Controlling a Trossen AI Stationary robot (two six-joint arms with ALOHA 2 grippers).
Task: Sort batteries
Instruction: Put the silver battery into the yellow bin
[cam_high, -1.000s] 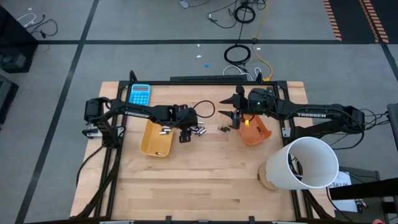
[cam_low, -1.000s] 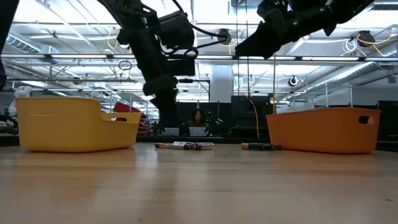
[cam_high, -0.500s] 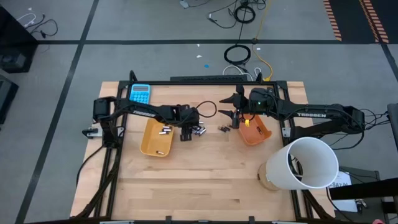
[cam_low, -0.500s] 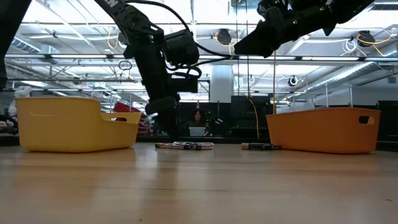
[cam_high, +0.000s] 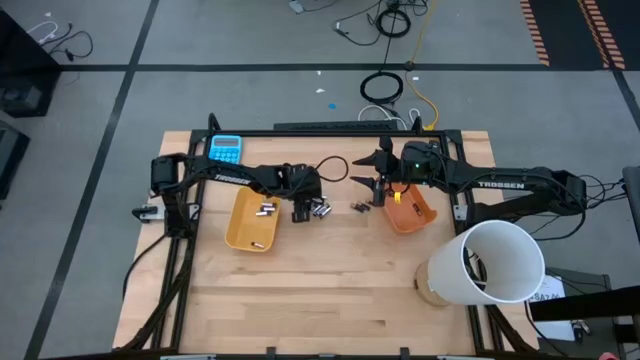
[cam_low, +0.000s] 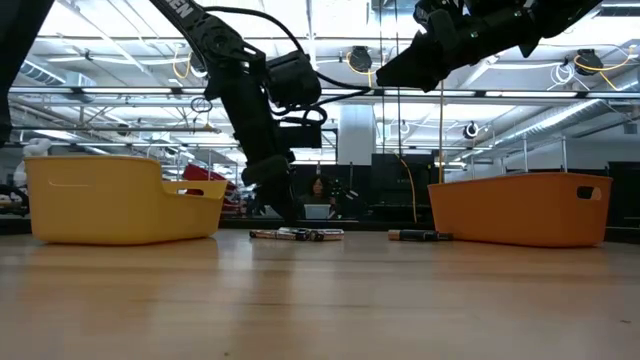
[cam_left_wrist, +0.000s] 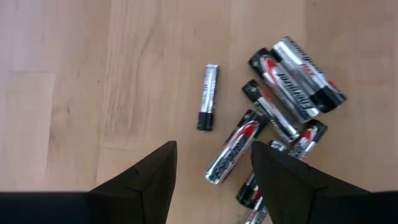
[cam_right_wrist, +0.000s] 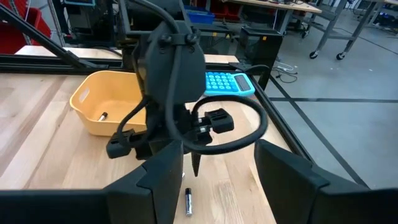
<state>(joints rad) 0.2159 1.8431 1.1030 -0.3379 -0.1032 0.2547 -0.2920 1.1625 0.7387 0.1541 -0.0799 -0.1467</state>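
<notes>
From above, my left gripper (cam_high: 301, 212) hangs with its fingers spread and empty over the loose batteries (cam_high: 320, 209) on the bare wood, just right of the yellow tray (cam_high: 250, 232), which already holds a few; my right gripper (cam_high: 377, 189) waits, parted and empty too, by the orange tray (cam_high: 413, 212) with two dark cells (cam_high: 358, 207) beside it. At table height the left arm reaches down to the cluster lying between both trays. Through the left wrist, one slim silver battery (cam_left_wrist: 208, 97) lies apart from the heap, so I judge the pick is still to be made, and next calls for lowering squarely around a single cell before closing.
</notes>
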